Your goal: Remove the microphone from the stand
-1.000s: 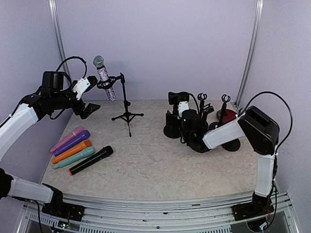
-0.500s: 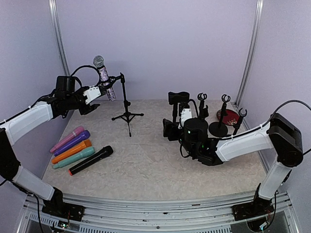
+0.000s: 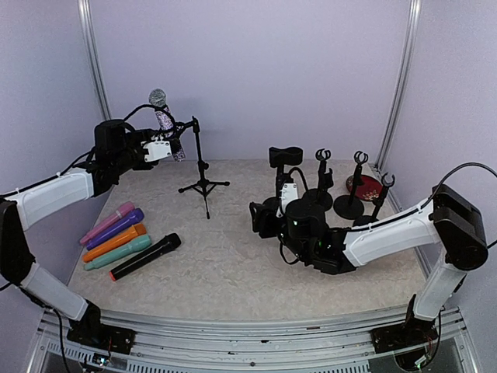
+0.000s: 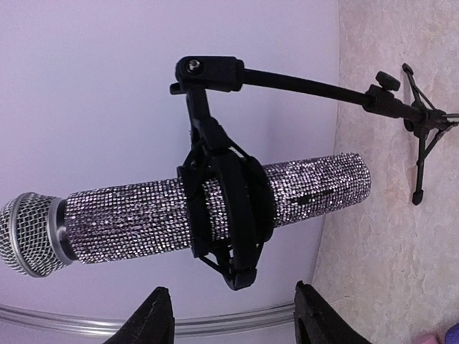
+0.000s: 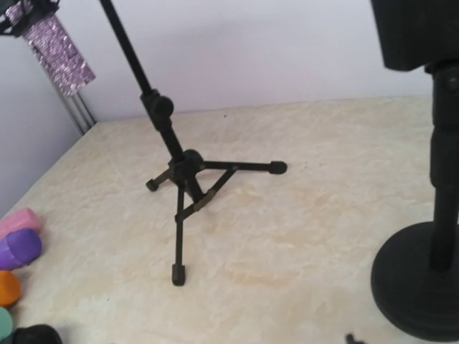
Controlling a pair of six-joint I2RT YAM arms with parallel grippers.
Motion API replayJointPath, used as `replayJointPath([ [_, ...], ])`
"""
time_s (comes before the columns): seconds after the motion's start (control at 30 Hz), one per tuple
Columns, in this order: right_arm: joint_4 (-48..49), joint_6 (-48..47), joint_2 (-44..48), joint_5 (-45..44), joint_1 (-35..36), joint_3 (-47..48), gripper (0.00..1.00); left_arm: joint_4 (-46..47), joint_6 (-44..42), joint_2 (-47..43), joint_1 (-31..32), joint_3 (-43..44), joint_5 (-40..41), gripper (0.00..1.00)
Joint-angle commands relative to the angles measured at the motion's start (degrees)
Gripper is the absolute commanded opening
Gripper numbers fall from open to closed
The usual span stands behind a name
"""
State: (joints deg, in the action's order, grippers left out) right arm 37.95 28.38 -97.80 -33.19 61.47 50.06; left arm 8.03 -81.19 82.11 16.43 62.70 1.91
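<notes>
Rhinestone-covered silver microphone with a wire-mesh head (image 4: pixel 136 215) sits in the clip of the black tripod stand (image 3: pixel 203 184), near the far left corner of the beige marbled tabletop (image 3: pixel 233 268). Left gripper (image 4: pixel 233 319) is up at that corner with its jaws open, fingertips just beside the microphone body, one on each side of the clip, no contact. Right gripper (image 3: pixel 260 217) is low over the middle of the tabletop, well apart from the stand; its jaws are open.

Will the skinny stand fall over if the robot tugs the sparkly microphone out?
It will probably wobble: the stand has thin legs and the microphone hangs off to one side. The clip wraps it snugly, so it may cling.
</notes>
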Motion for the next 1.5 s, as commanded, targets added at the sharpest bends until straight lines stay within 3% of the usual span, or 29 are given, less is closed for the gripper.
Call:
replayJointPath([
  [0.0, -1.2, 0.3, 3.0, 0.0, 1.1, 1.1, 0.64, 3.0, -5.2, 3.4, 0.6, 0.8, 2.7, 0.53],
  [0.13, -1.2, 0.1, 4.5, -0.3, 1.2, 0.5, 0.61, 5.6, -6.5, 5.1, 1.6, 1.4, 3.7, 0.46],
  [0.23, -0.5, -0.4, 5.5, -0.1, 1.3, -0.2, 0.6, 8.6, -6.7, 6.2, 2.3, 1.6, 4.9, 0.34],
  [0.43, -0.4, -0.4, 6.6, 0.5, 1.3, -0.8, 0.59, 9.3, -7.6, 6.9, 3.6, 2.6, 6.5, 0.28],
  [0.63, -0.3, -0.8, 7.3, 0.9, 1.3, -1.1, 0.55, 9.0, -7.7, 6.2, 5.1, 2.1, 7.1, 0.0],
  [0.93, -0.3, -1.4, 9.3, 0.5, 1.3, -1.5, 0.53, 4.8, -4.4, 0.8, 10.2, 1.2, 8.6, 0.0],
  [1.27, -1.2, -5.5, 11.8, 0.3, 1.3, -1.1, 0.52, -5.9, 12.0, -7.2, 17.6, 0.7, 13.7, 0.0],
  [1.47, -2.3, -8.0, 11.7, 2.6, 1.3, 0.6, 0.53, -6.7, 15.4, -14.2, 24.9, -5.7, 16.9, 0.0],
])
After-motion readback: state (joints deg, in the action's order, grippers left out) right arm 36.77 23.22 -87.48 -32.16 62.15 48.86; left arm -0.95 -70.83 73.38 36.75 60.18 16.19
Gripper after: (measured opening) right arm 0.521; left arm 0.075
